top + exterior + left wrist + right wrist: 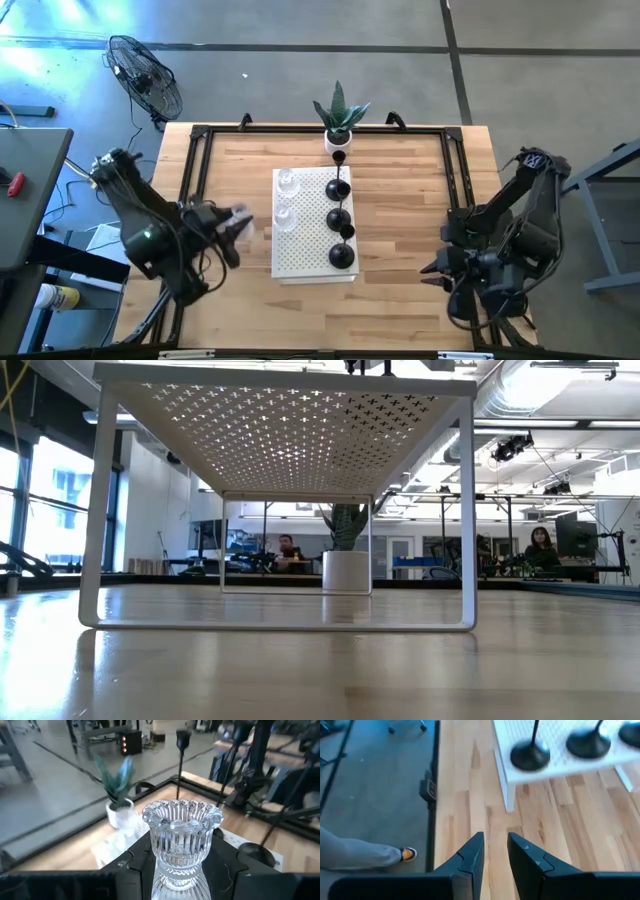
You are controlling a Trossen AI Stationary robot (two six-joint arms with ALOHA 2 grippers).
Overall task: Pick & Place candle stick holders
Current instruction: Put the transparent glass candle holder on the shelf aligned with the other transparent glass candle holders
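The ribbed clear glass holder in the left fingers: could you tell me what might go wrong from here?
1. The ribbed clear glass holder is gripped only low down by the left fingers, so it might slip or tilt.
2. On the white perforated stand, two clear glass cups and the black domed holders stand close together, so placing it could knock one.

A small stand (312,262) sits in the middle of the surface (400,200). Three stem holders (342,254) stand in a row on the right half of the stand. Two glass holders (285,215) sit on its left half. A plant pot (339,139) stands just behind the stand. The left pincer (238,226) is to the left of the stand, with a third glass holder (181,837) between its fingers. The right pincer (432,272) is well off to the stand's right.
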